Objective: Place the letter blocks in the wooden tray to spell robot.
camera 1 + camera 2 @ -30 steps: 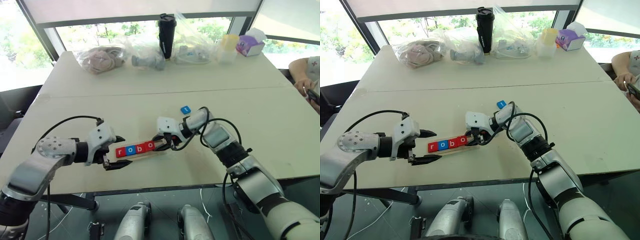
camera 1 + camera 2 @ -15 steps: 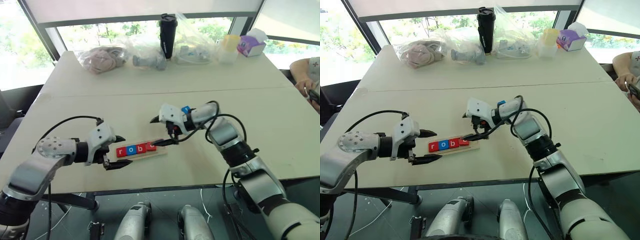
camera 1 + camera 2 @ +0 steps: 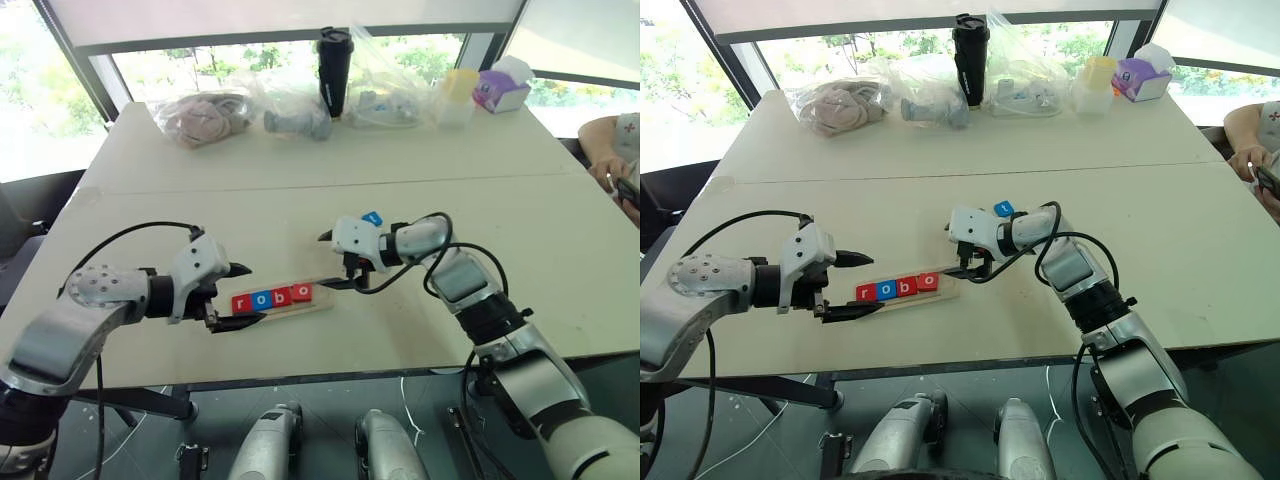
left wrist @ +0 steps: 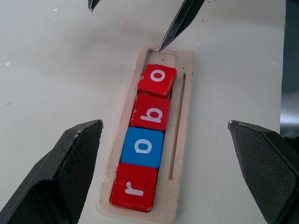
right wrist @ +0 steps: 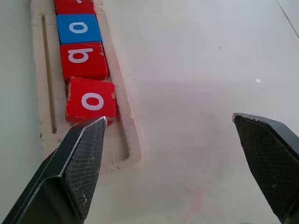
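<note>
The wooden tray (image 3: pixel 318 302) lies near the table's front edge. Four letter blocks sit in it: red r (image 3: pixel 241 303), blue o (image 3: pixel 262 299), red b (image 3: pixel 282 296) and red o (image 3: pixel 302 292). The red o (image 5: pixel 91 100) sits slightly askew. The tray's end slot (image 4: pixel 161 57) is empty. A blue block (image 3: pixel 372 217) lies on the table behind my right wrist, partly hidden. My left gripper (image 3: pixel 255 294) is open, straddling the tray's r end. My right gripper (image 3: pixel 322 262) is open and empty, just above the tray's other end.
Along the table's far edge stand a black tumbler (image 3: pixel 334 65), plastic bags (image 3: pixel 205 115), a yellow cup (image 3: pixel 458 95) and a purple tissue box (image 3: pixel 500 88). A person's arm (image 3: pixel 610 150) shows at the right edge.
My right gripper has opened, left the red o in the tray's fourth slot, and drawn back up and to the right. The left gripper has stayed open in place.
</note>
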